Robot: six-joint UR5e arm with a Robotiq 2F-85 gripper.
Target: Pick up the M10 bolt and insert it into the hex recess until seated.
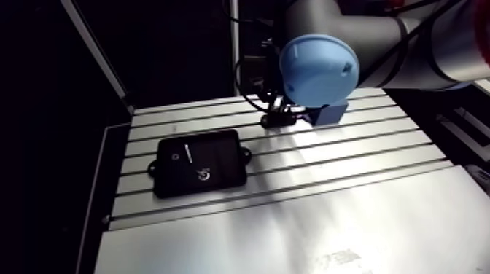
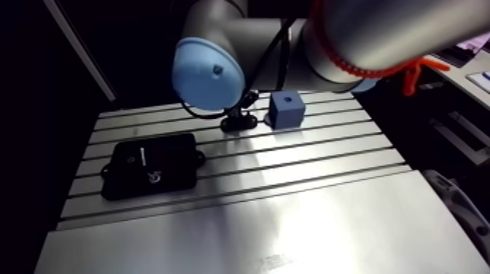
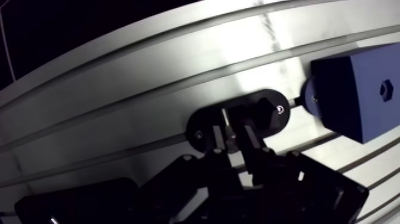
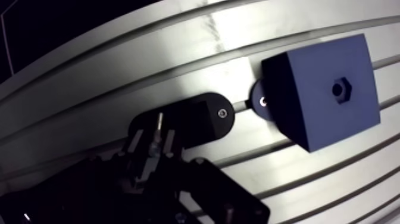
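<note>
— Is the pincer clamping the bolt?
— Can't tell. The bolt is standing upright in its black holder at the pincer's tip, offering its shank; the blue block is waiting just beside, hex recess showing.

The arm reaches in from the upper right of the arm view, a thick grey link ending in a joint whose light-blue cap faces the camera. Below that joint it drops steeply, and the gripper hangs low and dark, pointing downward. How wide it stands cannot be read in either view.
</note>
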